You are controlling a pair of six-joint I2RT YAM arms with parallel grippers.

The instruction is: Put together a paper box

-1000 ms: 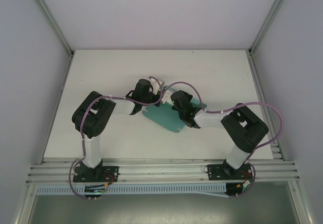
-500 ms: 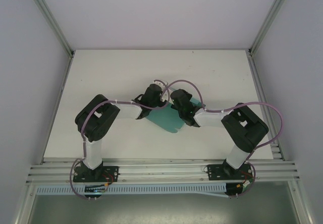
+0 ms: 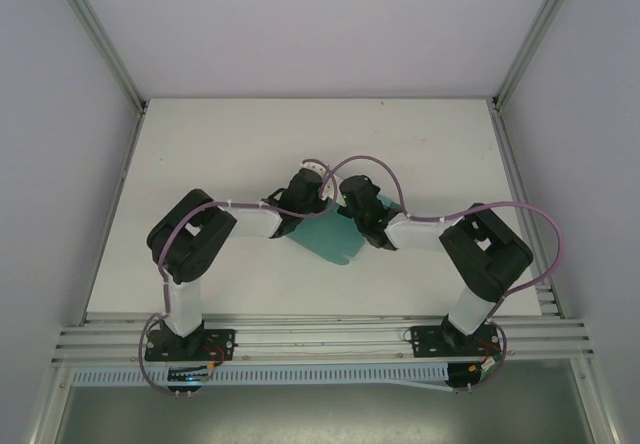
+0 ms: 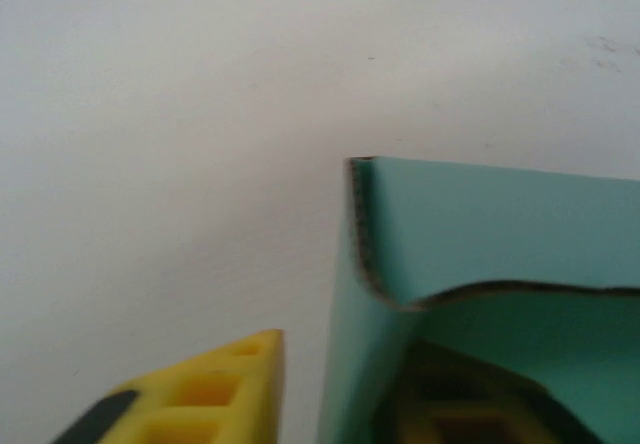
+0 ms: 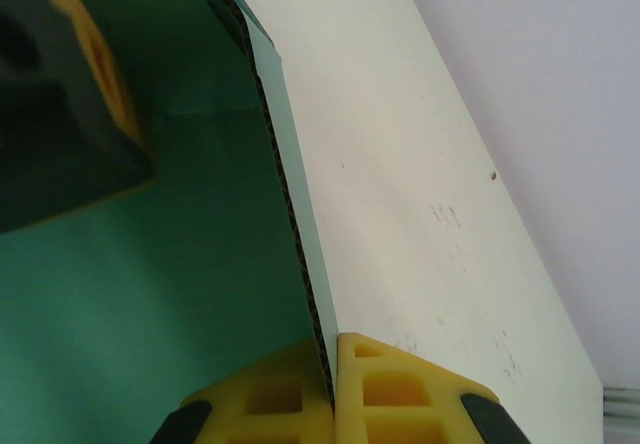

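Because the paper box (image 3: 330, 239) is thin teal card lying near the middle of the tabletop (image 3: 200, 144) with one panel stood upright, that fold depends on the right jaws, which are clamped on the panel's corrugated edge. The left jaws stand apart astride a neighbouring flap, with one yellow finger (image 4: 215, 394) clear of it. If they close or push off-line, the card may crease, or slip from the right grip and drop flat.
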